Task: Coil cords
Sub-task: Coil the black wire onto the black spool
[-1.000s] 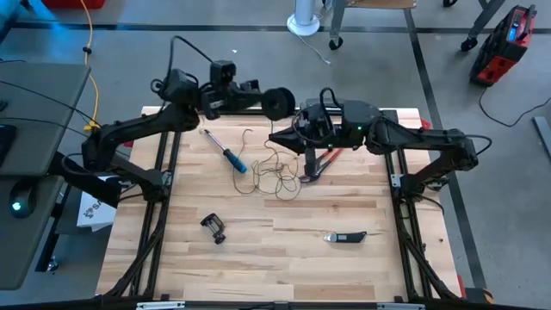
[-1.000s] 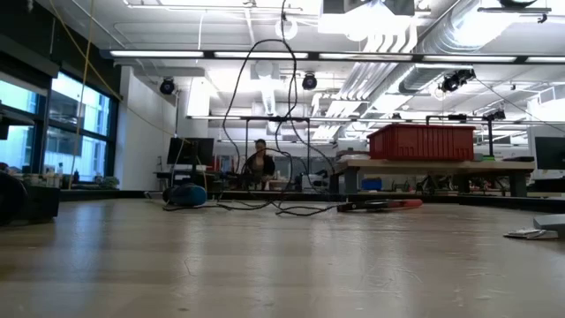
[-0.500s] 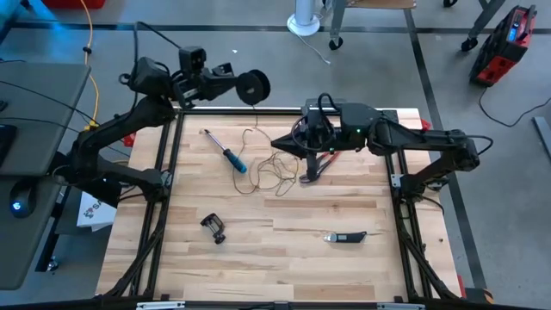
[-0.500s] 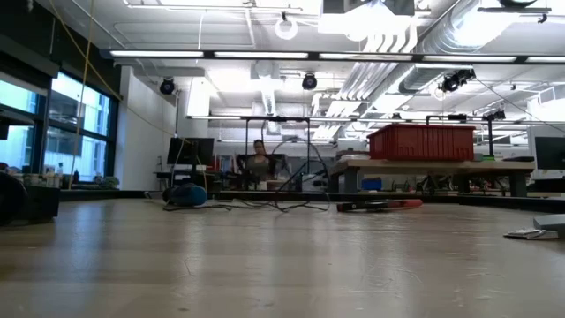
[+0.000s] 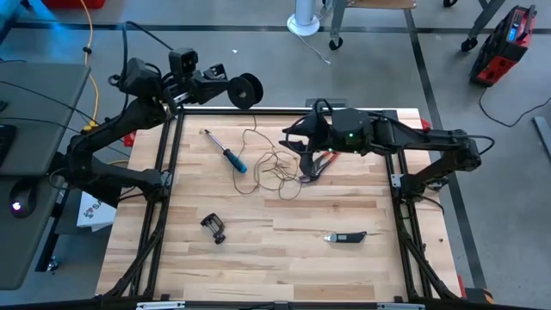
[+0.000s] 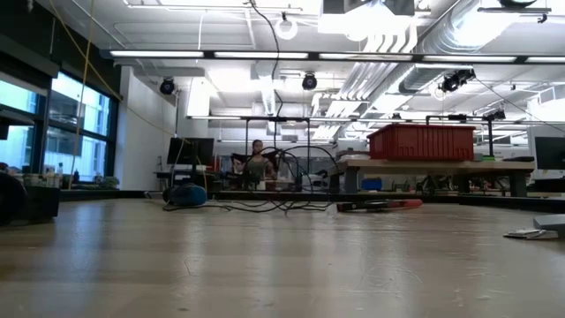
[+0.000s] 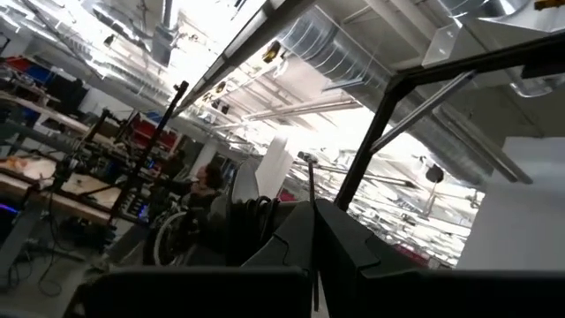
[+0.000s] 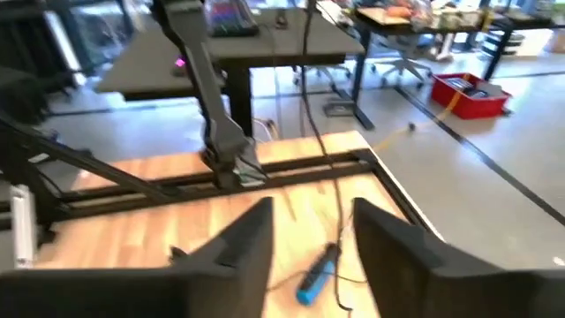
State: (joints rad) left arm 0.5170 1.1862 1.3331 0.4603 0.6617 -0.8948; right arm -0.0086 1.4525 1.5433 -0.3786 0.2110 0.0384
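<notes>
Evidently the left tool (image 5: 225, 83) lifts the reel (image 5: 248, 89), clenched on it, beyond the worktop (image 5: 258, 232) edge to draw cord (image 5: 271, 164); the right tool (image 5: 297, 142), released, hovers over the tangle.

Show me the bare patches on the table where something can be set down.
Free: the table between the clamp and the grey tool, plus the near strip below both. Crowded: the far middle, where the blue screwdriver, loose cord, red pliers and right gripper bunch together.
</notes>
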